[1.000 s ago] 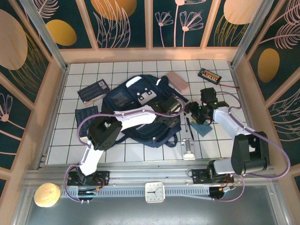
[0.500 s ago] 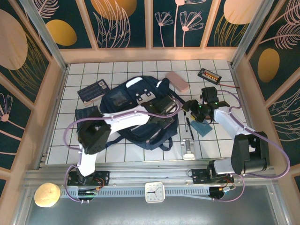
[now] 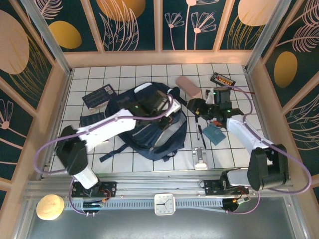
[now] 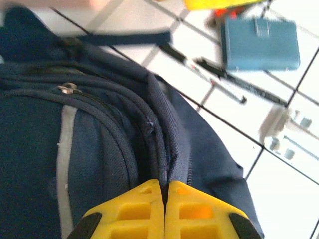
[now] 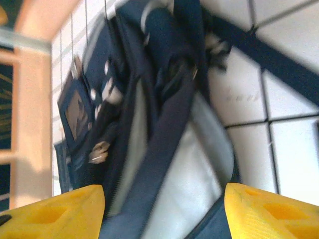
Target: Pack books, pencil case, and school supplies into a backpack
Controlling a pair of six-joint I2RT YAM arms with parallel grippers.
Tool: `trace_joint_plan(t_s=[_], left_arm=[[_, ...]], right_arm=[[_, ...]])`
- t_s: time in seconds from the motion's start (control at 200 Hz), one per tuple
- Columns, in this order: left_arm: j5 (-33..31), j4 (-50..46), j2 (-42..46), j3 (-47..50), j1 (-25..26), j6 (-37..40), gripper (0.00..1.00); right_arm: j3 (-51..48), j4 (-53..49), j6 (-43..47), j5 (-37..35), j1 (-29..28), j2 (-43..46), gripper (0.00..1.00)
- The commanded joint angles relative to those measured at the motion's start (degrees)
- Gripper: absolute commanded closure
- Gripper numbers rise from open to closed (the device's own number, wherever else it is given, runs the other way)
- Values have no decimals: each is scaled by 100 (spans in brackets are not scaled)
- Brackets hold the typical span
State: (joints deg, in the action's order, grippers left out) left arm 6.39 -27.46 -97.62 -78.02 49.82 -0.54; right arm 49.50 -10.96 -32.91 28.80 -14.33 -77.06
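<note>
Navy backpack [image 3: 149, 137] lies at centre of table [image 3: 234, 152], left gripper [image 4: 164, 186] pinched shut on its zip seam, right gripper [image 5: 164, 194] wide open, empty, facing its right edge.

The left tool [image 3: 162, 107] sits on top of the navy backpack [image 3: 149, 134]. The right tool [image 3: 195, 106] hovers just to its right. Beyond that tool lies a pink pouch [image 3: 188, 85]; nearer the arm bases lie a pen [image 3: 201, 134] and a teal notebook [image 3: 215, 133].
</note>
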Motion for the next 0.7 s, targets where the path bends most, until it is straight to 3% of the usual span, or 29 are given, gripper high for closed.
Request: trace_joint_plan(t_s=[0.0, 0.135, 0.29, 0.355, 0.565, 0.696], left_arm=[[473, 262, -314, 11, -3, -352, 100], [453, 404, -86, 186, 0, -368, 100], [600, 386, -90, 445, 14, -338, 100], [563, 443, -8, 553, 32, -367, 100], [570, 706, 79, 837, 76, -462, 98], [644, 773, -22, 939, 141, -472, 89]], right_arm=[[159, -319, 25, 78, -498, -226, 34], [64, -528, -525, 97, -582, -656, 34], [-171, 330, -1368, 570, -737, -994, 34], [-98, 195, -1593, 501, -844, -1185, 34], [30, -1114, -1274, -524, -897, -1295, 30], [-27, -687, -1289, -462, -970, -1495, 30]])
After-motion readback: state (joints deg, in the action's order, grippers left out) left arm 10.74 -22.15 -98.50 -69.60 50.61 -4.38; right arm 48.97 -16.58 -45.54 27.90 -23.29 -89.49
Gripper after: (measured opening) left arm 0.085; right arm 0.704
